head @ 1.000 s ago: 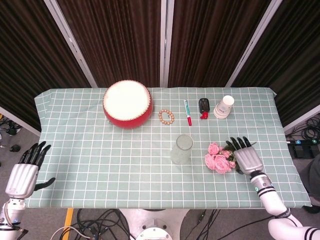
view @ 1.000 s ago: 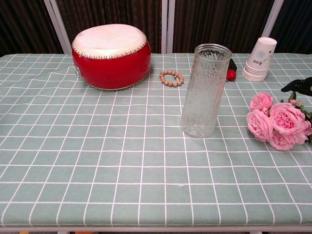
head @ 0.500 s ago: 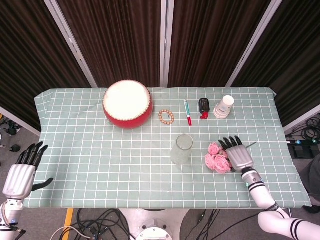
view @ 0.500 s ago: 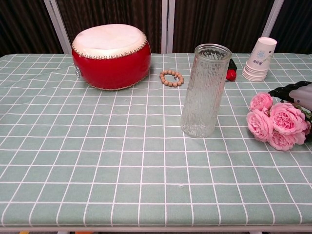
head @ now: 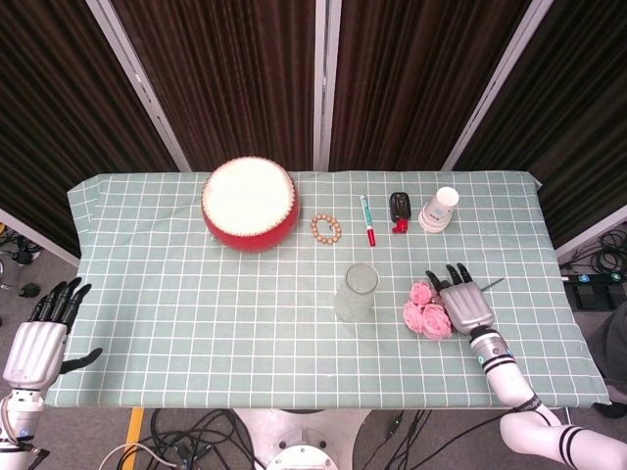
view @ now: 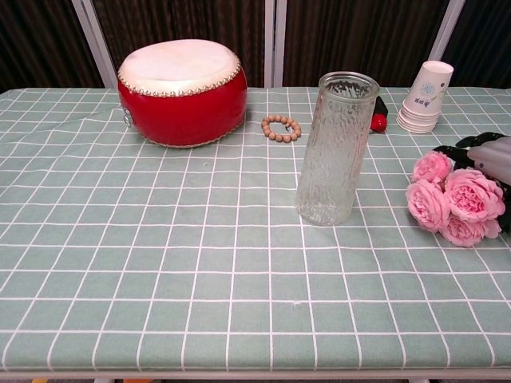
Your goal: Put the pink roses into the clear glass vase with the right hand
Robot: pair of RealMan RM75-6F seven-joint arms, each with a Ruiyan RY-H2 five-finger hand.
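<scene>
The right hand (head: pixel 462 305) lies over the pink roses (head: pixel 427 312), fingers spread, grasp unclear; the clear glass vase (head: pixel 356 292) stands upright nearby. The left hand (head: pixel 41 338) hangs open off the table (head: pixel 196 323).

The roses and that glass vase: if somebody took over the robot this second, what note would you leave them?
Right hand: fingers spread over the pink roses, which lie on the table; no grip visible yet.
Left hand: open, off the table's left edge, holding nothing.
Clear glass vase: upright and empty, left of the roses.
Done: the hand has reached the roses.
Left: grasp the stems, lift, carry to the vase and lower them in.
</scene>
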